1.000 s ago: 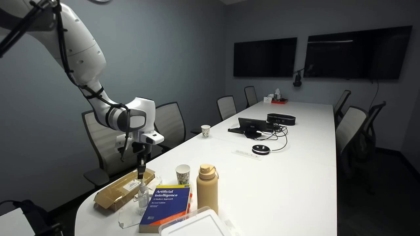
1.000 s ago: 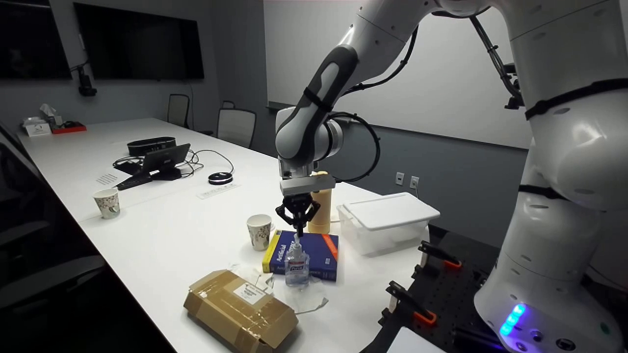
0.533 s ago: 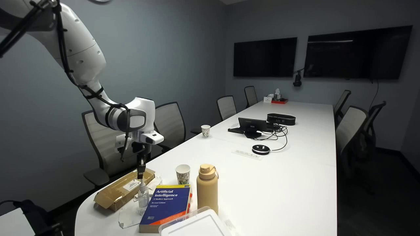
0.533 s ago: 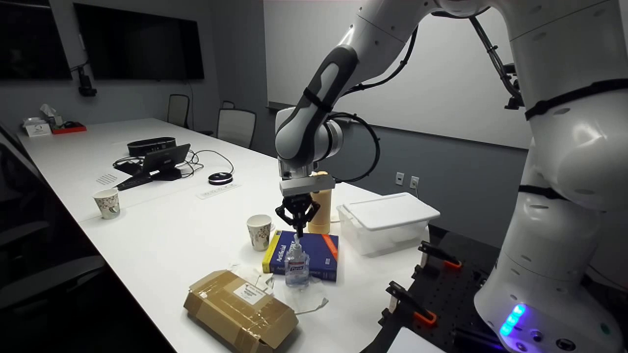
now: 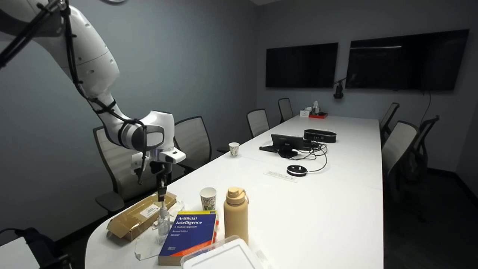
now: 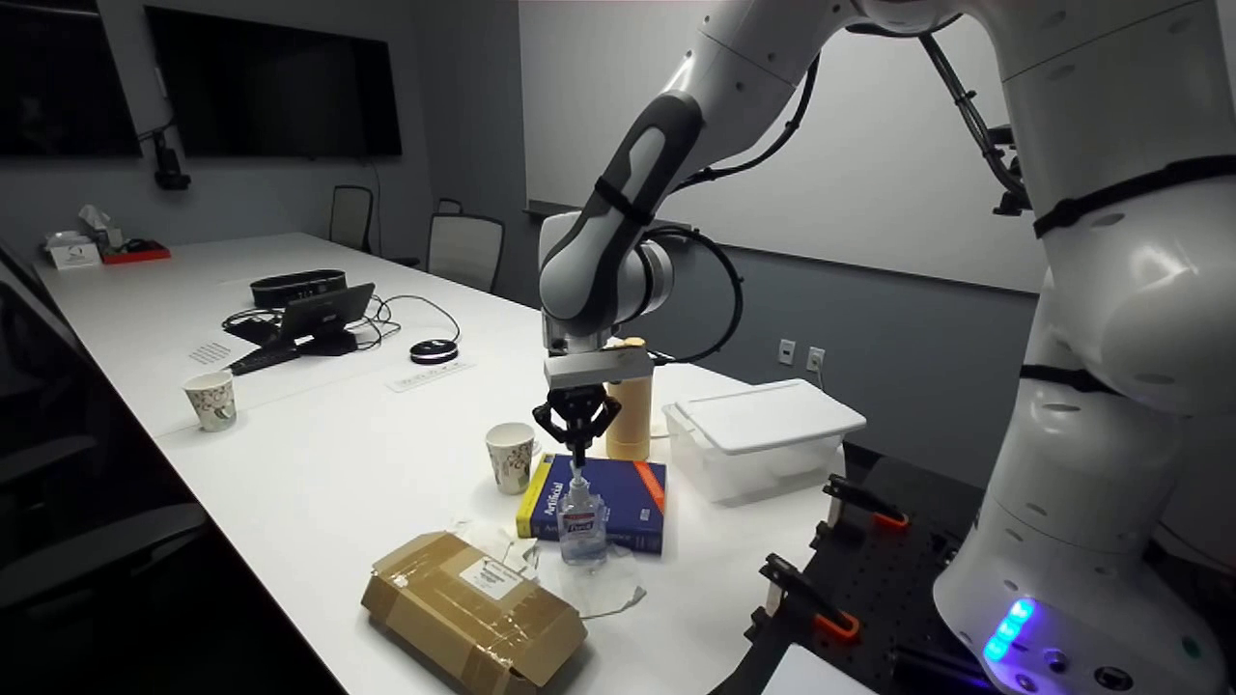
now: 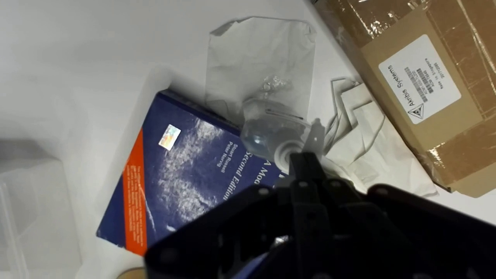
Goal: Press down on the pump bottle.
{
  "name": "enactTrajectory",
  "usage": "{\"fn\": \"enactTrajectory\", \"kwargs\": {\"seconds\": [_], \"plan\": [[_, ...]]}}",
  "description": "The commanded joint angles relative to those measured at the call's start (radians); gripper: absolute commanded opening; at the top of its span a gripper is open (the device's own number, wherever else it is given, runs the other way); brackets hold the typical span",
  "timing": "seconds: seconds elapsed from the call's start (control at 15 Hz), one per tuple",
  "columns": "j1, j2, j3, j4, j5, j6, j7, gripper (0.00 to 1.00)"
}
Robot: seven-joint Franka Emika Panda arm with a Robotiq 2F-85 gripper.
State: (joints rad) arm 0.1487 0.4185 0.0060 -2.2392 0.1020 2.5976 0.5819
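The clear pump bottle [image 6: 582, 531] with a white pump top stands on a white sheet on the table, between the book and the cardboard box. It also shows in an exterior view [image 5: 163, 226] and from above in the wrist view [image 7: 259, 130]. My gripper [image 6: 578, 457] points down with its fingertips together, right at the top of the pump head. It shows there in an exterior view [image 5: 161, 198] too. In the wrist view the black fingertips [image 7: 308, 157] cover part of the pump head; its nozzle sticks out beside them. Nothing shows between the fingers. Exact contact is hard to tell.
A blue book [image 6: 618, 497] lies close beside the bottle. A cardboard box [image 6: 473, 608] lies on its other side. A paper cup [image 6: 510, 458], a tan flask [image 6: 630, 405] and a lidded plastic bin [image 6: 763, 439] stand nearby. Crumpled paper [image 7: 360, 135] lies by the box.
Over the last half second, my gripper has shifted slightly, leftward in one view and rightward and up in another. The bottle's top has shifted slightly with it.
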Motion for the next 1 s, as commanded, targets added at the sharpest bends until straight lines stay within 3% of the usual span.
{"fn": "enactTrajectory", "kwargs": {"seconds": [0.0, 0.93], "plan": [[0.023, 0.022, -0.012, -0.020, 0.009, 0.051, 0.007, 0.00], [0.045, 0.030, -0.029, -0.079, -0.007, 0.111, 0.033, 0.00]]}}
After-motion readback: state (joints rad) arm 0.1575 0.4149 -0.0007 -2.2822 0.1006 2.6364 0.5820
